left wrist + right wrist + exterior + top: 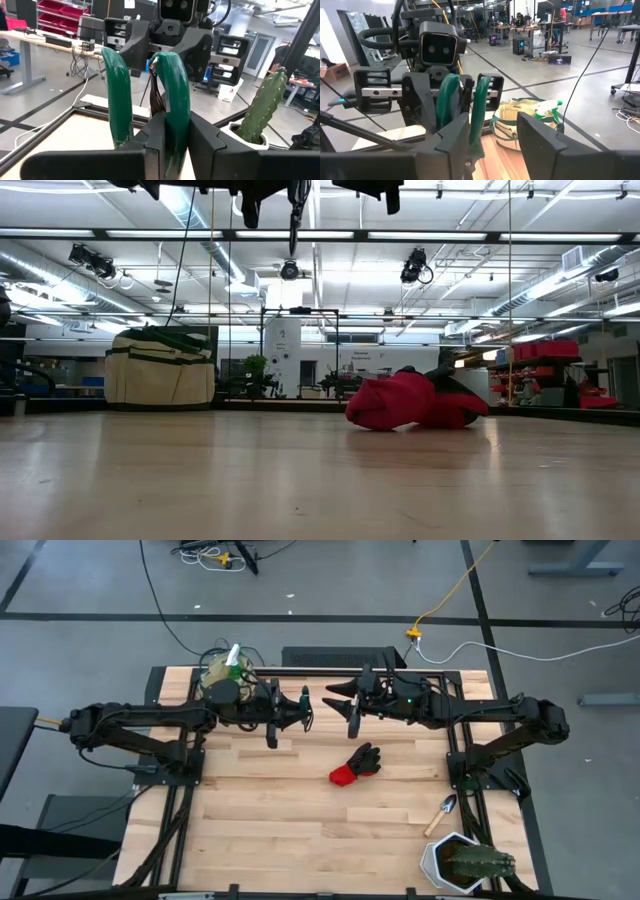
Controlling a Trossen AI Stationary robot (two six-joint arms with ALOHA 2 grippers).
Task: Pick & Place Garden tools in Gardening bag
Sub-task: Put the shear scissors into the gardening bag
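Left fingers (165, 135) pinch shears (170, 95) by green handle; right fingers (535, 135) spread clear of it.

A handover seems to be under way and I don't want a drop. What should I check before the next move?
1. Left gripper clamped on the green-handled shears: ok.
2. Right gripper closed on the shears: not ok, its fingers stand apart.
3. Gardening bag upright on the table: ok.
4. Glove and trowel bagged: not ok, both lie on the table.
5. Second trowel located: cannot tell.
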